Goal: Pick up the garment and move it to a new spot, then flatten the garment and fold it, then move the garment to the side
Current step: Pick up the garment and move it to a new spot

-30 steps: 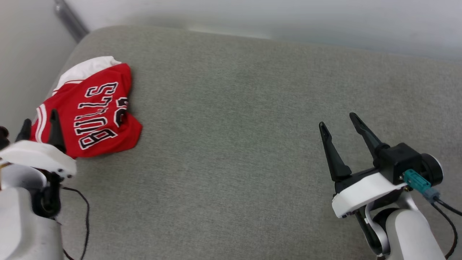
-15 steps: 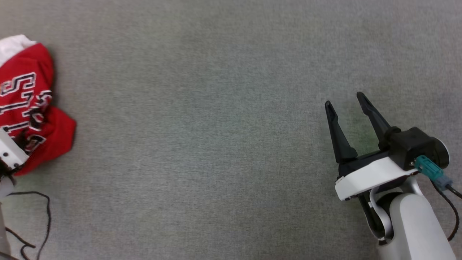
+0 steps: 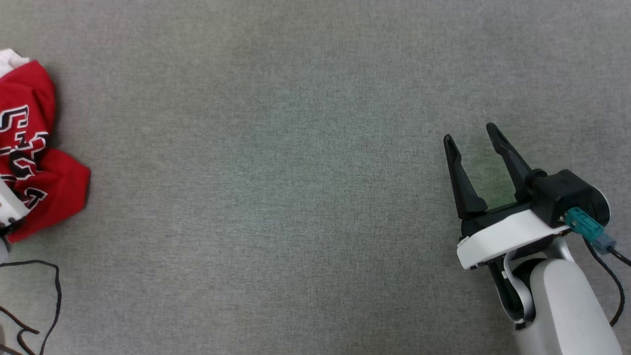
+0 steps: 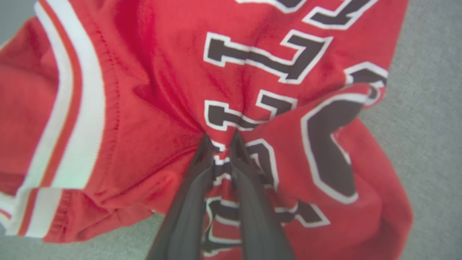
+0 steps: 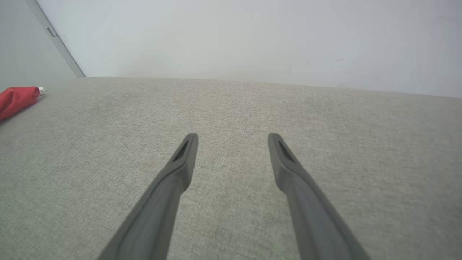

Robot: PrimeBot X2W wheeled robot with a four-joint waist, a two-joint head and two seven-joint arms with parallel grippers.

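Left gripper (image 4: pixel 220 139): its two long dark fingers are drawn almost together, and a pinch of the red basketball jersey (image 4: pixel 144 72) with white panels and black, white-outlined lettering is clamped between the tips. Creases are seen radiating from the pinch point, which sits in the lettering, near the middle of the heap rather than at a hem.

Right gripper (image 3: pixel 472 134): its fingers are held well apart, nothing is gripped, and it is poised over bare grey woven upholstery (image 3: pixel 296 197).

Garment position: the jersey (image 3: pixel 34 162) is found crumpled at the far left of the head view, partly cut off by the frame edge. Its long axis is judged to run roughly away from the robot. It is also seen as a low red sliver (image 5: pixel 16 99) at the far left of the right wrist view.

Key relation: the garment lies directly at the left gripper and well apart from the right one, with open upholstery between them. A lift and a carry rightward, toward that open stretch, is judged the likely next move, by the left arm alone. With a mid-body pinch, the fabric is expected to hang bunched, so flattening is likely to need the right gripper.
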